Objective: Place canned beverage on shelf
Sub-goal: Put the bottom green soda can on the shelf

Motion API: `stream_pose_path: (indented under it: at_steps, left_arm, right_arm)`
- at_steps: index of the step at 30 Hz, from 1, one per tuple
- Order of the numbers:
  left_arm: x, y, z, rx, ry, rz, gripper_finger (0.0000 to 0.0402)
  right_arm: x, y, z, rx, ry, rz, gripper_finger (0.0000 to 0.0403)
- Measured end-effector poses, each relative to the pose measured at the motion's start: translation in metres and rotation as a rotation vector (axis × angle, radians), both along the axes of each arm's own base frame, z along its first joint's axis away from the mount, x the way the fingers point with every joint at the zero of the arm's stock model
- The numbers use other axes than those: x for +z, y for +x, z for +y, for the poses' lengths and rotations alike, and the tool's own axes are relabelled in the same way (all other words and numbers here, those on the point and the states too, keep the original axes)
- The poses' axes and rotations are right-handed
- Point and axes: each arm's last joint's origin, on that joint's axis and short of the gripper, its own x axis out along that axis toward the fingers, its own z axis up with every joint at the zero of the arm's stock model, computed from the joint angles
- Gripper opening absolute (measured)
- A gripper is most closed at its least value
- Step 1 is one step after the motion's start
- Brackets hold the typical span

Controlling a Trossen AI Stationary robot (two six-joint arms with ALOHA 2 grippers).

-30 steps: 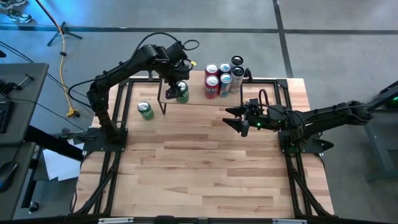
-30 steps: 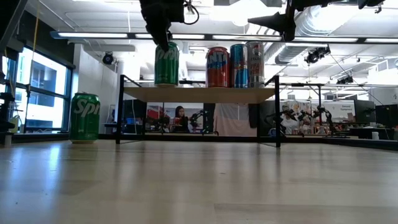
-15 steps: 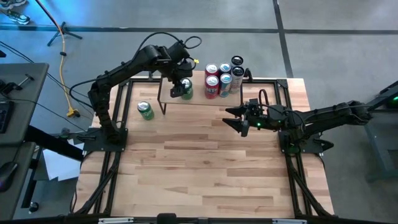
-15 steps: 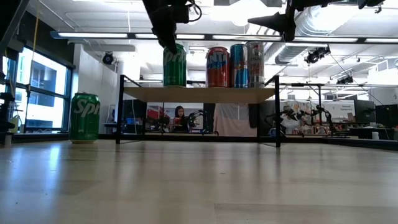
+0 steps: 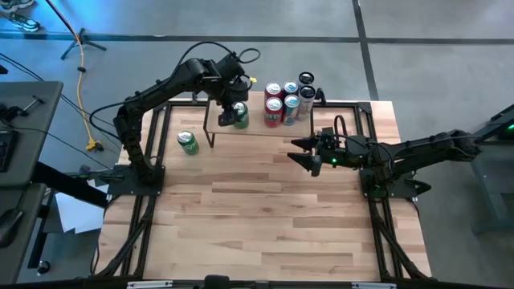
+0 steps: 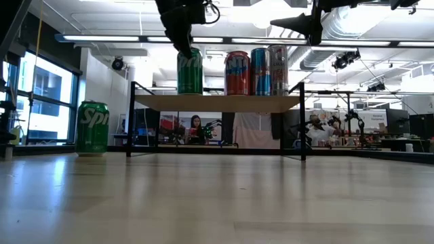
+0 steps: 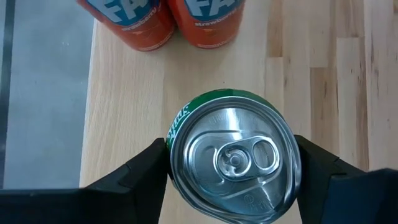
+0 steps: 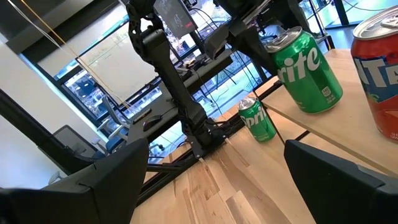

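The left gripper [image 5: 234,112] holds the green can [image 6: 190,70] from above, jaws snug on its sides. The can stands on the shelf [image 6: 217,102]. Letting go is left. The right gripper [image 5: 303,152] waits, wide open, holding nothing.

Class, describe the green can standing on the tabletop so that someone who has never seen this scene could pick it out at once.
Start at the small raised shelf at the table's far edge. Beside its left legs, down on the tabletop, a green can stands upright, alone. The other green can is up on the shelf between the left gripper fingers, next to red and blue cans.
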Motion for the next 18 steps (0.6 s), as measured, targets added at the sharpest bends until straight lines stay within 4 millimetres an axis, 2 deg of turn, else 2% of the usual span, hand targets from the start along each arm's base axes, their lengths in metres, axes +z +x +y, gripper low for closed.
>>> stream_pose_path:
  at_steps: [3,12,18]
  left_arm:
    - [0.0,-0.0001,-0.0001,-0.024,0.009,0.004,0.0242]
    - [-0.0004,-0.0012,0.0015,-0.014,0.058,0.037,0.0346]
    - [0.0,-0.0014,0.0014,-0.012,0.063,0.039,0.038]
  right_arm:
    - [0.0,0.0,0.0,0.0,0.0,0.0,0.036]
    - [0.0,0.0,0.0,0.0,0.0,0.0,0.036]
    - [0.0,0.0,0.0,0.0,0.0,0.0,0.036]
